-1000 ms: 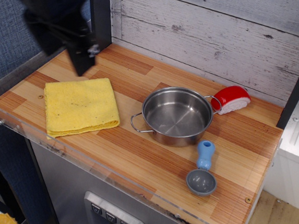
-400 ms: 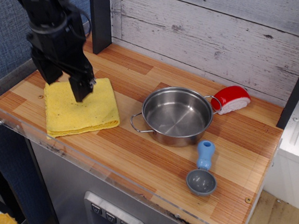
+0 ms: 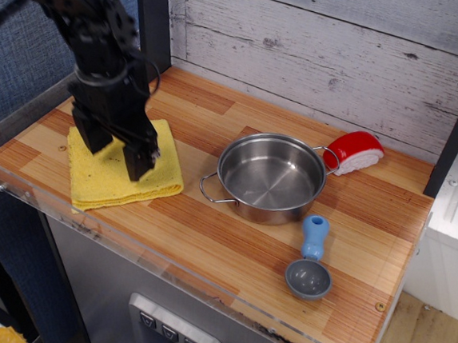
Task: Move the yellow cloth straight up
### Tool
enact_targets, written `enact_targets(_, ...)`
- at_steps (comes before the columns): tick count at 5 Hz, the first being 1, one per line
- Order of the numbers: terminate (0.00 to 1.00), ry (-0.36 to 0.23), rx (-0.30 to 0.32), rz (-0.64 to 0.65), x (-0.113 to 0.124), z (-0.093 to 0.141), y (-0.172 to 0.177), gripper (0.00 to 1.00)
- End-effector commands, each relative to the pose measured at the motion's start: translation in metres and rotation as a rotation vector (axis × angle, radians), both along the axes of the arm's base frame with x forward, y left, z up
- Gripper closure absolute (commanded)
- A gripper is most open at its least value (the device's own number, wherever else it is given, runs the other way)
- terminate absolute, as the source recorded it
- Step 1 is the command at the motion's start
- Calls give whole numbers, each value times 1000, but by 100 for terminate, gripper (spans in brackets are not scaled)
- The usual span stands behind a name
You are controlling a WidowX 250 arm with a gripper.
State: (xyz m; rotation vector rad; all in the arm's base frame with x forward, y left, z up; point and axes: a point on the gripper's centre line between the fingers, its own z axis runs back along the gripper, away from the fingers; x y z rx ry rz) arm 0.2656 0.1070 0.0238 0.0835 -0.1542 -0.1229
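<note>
Right now I see my tool [image 3: 121, 152] spread wide, fingers straddling the middle of the yellow cloth [image 3: 121, 172], which lies flat near the desk's [image 3: 232, 228] front-left corner.

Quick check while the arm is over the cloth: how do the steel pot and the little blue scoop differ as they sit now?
The steel pot is shiny bare metal; the blue scoop has a light blue handle and a grey bowl. The pot is far larger and deeper, with two side loop handles; the scoop is small, with one stubby handle pointing toward the pot. The pot sits mid-counter; the scoop lies nearer the front edge. Both sit open side up and look empty.
</note>
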Motion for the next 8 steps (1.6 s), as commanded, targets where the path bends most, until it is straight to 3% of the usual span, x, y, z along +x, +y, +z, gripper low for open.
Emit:
enact_targets(1, 0, -35, 34, -22, 14, -1, 1, 0)
enact_targets(4, 0, -45, 7, -31, 30, -4, -3, 0)
enact_targets(8, 0, -104, -46, -28, 113, -1, -6, 0)
